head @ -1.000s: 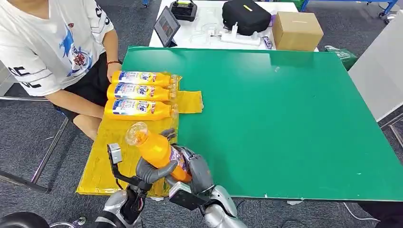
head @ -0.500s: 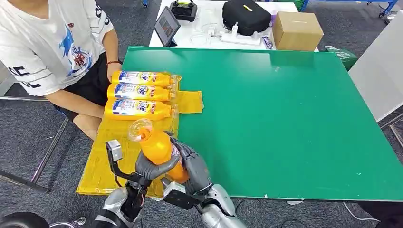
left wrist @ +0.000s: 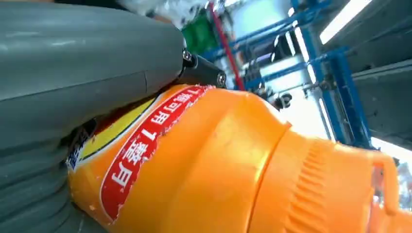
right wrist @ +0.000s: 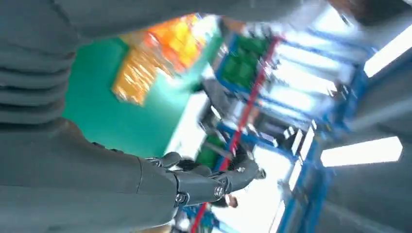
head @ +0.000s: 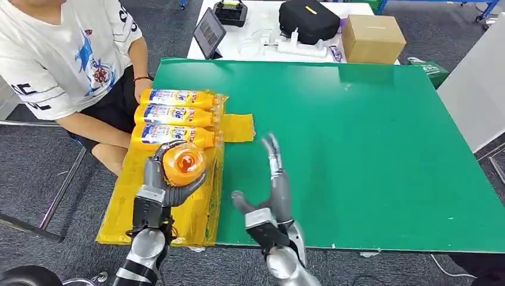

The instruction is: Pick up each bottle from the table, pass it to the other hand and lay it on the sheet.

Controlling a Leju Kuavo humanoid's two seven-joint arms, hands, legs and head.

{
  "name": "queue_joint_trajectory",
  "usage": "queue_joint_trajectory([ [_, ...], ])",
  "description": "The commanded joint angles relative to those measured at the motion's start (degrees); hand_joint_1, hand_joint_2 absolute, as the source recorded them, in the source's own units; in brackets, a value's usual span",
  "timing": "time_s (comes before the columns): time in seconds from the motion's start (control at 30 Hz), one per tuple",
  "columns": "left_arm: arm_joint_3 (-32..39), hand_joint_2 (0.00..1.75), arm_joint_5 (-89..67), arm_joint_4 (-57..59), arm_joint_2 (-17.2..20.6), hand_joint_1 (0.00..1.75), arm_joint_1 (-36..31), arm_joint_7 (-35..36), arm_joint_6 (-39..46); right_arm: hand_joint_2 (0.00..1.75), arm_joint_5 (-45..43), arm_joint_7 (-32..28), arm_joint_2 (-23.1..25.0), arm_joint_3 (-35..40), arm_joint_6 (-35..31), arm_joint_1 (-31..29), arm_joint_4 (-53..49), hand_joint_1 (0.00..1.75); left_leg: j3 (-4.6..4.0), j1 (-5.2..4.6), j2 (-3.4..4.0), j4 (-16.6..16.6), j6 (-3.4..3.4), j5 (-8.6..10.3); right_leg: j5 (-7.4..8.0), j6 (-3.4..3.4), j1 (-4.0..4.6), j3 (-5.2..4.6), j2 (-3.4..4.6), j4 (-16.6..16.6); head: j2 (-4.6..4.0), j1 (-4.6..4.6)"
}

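Head view: the orange bottle (head: 183, 164), a second ago gripped by both hands near the table's front edge, is now held by the left hand (head: 161, 182) alone, fingers wrapped round its body, its end turned toward the camera above the yellow sheet (head: 128, 208). The bottle has moved leftward and farther from the front edge, and now hovers just in front of the nearest of three bottles (head: 174, 116) lying side by side on the sheet at the table's left edge. The right hand (head: 271, 190) has let go and drawn away to the right; it stands over the green table (head: 369, 155) with fingers spread and nothing in it. A seated person (head: 65, 53) remains beside the left edge. Left wrist view: the hand's grey fingers lie along the bottle's labelled side (left wrist: 204, 160). Right wrist view: the empty right hand's fingers (right wrist: 204, 184) are extended, apart from the table.
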Motion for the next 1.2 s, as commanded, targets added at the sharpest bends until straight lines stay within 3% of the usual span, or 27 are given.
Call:
queue_joint_trajectory([
  [0.03, 1.6, 1.75, -7.3, 2.8, 0.8, 1.75, -3.1, 2.1, 5.0, 0.0, -2.9, -2.4, -1.4, -4.2, -1.4, 2.1, -9.1, 0.0, 0.13, 0.02, -0.04, 0.0, -0.01, -0.05, -0.05, -0.05, 0.03, 0.16, -0.09, 0.0, 0.0, -0.02],
  [0.37, -2.5, 1.75, -44.1, 32.8, 7.2, 1.75, -15.0, 17.1, 6.4, 0.0, -6.8, -2.5, -2.4, -6.4, -2.3, 2.7, -15.6, 0.0, 0.33, -0.01, -0.11, -0.1, -0.04, 0.01, -0.03, -0.08, 0.01, 0.35, -0.18, -0.1, 0.0, 0.0],
  [0.7, -2.3, 1.75, -47.8, 45.1, 8.3, 1.75, -19.8, 18.2, 3.4, 0.0, -9.8, -2.5, -3.1, -7.8, -1.4, 2.6, -16.9, 0.0, 0.27, 0.01, -0.04, -0.1, -0.04, -0.01, -0.05, -0.06, 0.02, 0.28, -0.11, -0.1, 0.0, 0.02],
  [0.93, -2.0, 1.75, -47.8, 46.2, 8.0, 1.75, -20.2, 18.1, 3.5, 0.0, -10.0, -2.5, -2.5, -8.3, -0.1, 2.5, -15.9, 0.0, 0.26, 0.04, 0.06, 0.0, -0.06, -0.06, -0.04, -0.08, 0.06, 0.25, -0.01, 0.0, 0.0, -0.02],
  [1.07, -1.1, 1.75, -45.3, 45.6, 7.5, 1.75, -19.9, 16.9, -2.1, 0.0, -10.0, -2.5, -1.8, -9.1, 2.4, 2.0, -13.5, 0.0, 0.23, 0.03, 0.09, 0.0, -0.06, -0.03, -0.01, -0.07, 0.05, 0.23, 0.01, -0.1, 0.0, -0.02],
  [1.1, -0.3, 1.75, -43.4, 45.4, 7.2, 0.28, -19.7, 15.9, -4.4, 0.0, -9.9, -2.3, -1.7, -9.2, 3.1, 1.8, -13.0, 0.0, 0.32, 0.06, 0.11, 0.0, -0.07, -0.07, -0.03, -0.09, 0.08, 0.32, 0.02, -0.1, 0.0, 0.0],
  [1.13, 0.7, 1.75, -40.1, 44.8, 7.0, 0.0, -19.3, 13.8, -7.7, 0.0, -9.4, -2.2, -1.5, -9.5, 3.6, 1.7, -12.3, 0.0, 0.4, 0.07, 0.11, -0.1, -0.08, -0.08, -0.04, -0.11, 0.09, 0.41, 0.01, -0.1, 0.0, 0.0],
  [1.17, 1.8, 0.0, -36.9, 44.3, 7.1, 0.0, -18.9, 11.9, -11.1, 0.0, -9.5, -1.9, -1.5, -9.5, 4.3, 1.5, -11.7, 0.0, 0.29, 0.04, 0.09, -0.1, -0.06, -0.03, -0.01, -0.07, 0.06, 0.31, 0.04, -0.1, 0.0, 0.0],
  [1.2, 1.9, 0.0, -36.2, 44.0, 7.1, 0.0, -18.7, 11.3, -11.7, 0.0, -9.5, -1.9, -1.4, -9.6, 4.4, 1.4, -11.6, 0.0, 0.41, 0.05, 0.14, -0.1, -0.06, -0.08, -0.03, -0.09, 0.08, 0.42, 0.06, -0.1, 0.0, -0.02],
])
